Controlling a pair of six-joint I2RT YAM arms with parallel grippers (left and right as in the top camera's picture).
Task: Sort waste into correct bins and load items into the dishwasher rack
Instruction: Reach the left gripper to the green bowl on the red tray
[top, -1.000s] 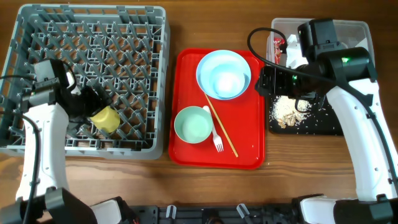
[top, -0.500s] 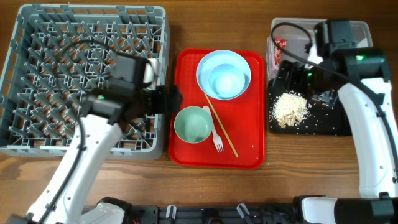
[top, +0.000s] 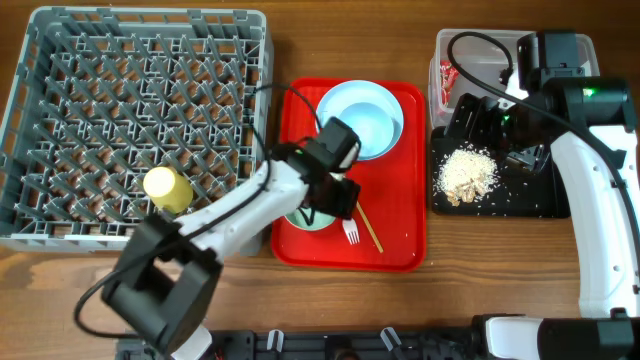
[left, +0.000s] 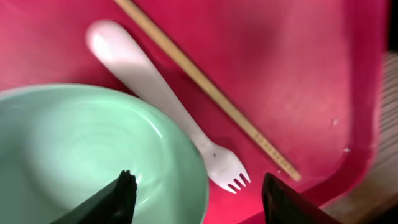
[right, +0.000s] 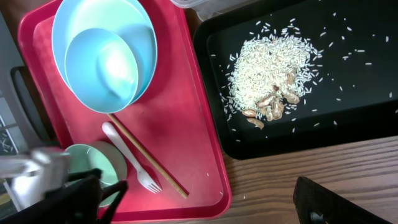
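My left arm (top: 245, 205) reaches across red tray (left: 298, 68), left gripper (left: 199, 182) spread over bowl (left: 74, 146) and fork (left: 157, 94), right gripper (right: 208, 188) spread wide

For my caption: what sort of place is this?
Likely a tabletop dish-clearing test station: a grey dishwasher rack, a red serving tray, and a black tray holding food scraps.

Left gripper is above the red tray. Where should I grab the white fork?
Take the fork by its rounded handle end, from straight above, closing across its width: it lies flat on the red tray, and the green bowl rim crowds its neck.
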